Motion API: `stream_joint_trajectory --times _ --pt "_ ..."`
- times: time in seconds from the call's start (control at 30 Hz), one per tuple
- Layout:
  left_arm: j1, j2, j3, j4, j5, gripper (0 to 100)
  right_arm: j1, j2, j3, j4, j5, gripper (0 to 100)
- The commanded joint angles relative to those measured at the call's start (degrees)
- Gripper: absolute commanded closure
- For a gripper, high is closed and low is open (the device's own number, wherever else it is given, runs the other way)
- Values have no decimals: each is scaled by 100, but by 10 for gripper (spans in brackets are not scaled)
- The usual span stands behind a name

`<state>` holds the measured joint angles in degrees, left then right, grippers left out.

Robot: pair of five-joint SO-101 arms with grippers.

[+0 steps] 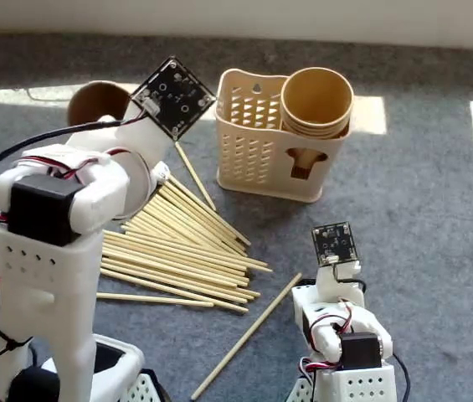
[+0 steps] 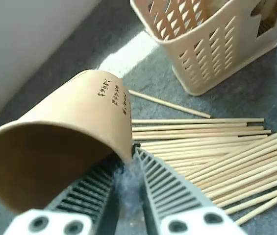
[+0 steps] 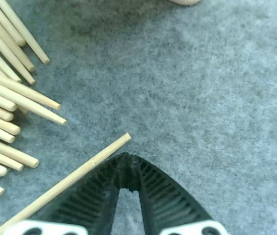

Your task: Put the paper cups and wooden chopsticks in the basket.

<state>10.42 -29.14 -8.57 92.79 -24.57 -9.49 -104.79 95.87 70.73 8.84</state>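
Observation:
A paper cup (image 2: 74,127) hangs tilted in the air with its mouth toward the camera, and my left gripper (image 2: 132,154) is shut on its rim. In the high view this cup (image 1: 98,102) is at the far left, behind the left arm. The cream slotted basket (image 1: 257,146) stands at the back centre and holds a stack of paper cups (image 1: 316,100). Many wooden chopsticks (image 1: 177,243) lie fanned on the carpet between the arms. One loose chopstick (image 3: 60,186) lies against my right gripper (image 3: 124,159), which is shut and holds nothing.
Grey carpet covers the floor. The right arm (image 1: 341,335) sits low at the front right, with open carpet beyond it to the right. A single chopstick (image 1: 194,176) lies beside the basket's left wall. A white wall runs along the back.

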Motion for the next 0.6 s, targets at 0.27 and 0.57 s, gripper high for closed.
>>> stream_joint_trajectory --times 0.27,0.57 --pt "1455 -171 -295 -1468 844 995 57 -31 558 57 0 993" --pt "2396 -119 189 -2611 862 995 57 -31 558 57 0 993"
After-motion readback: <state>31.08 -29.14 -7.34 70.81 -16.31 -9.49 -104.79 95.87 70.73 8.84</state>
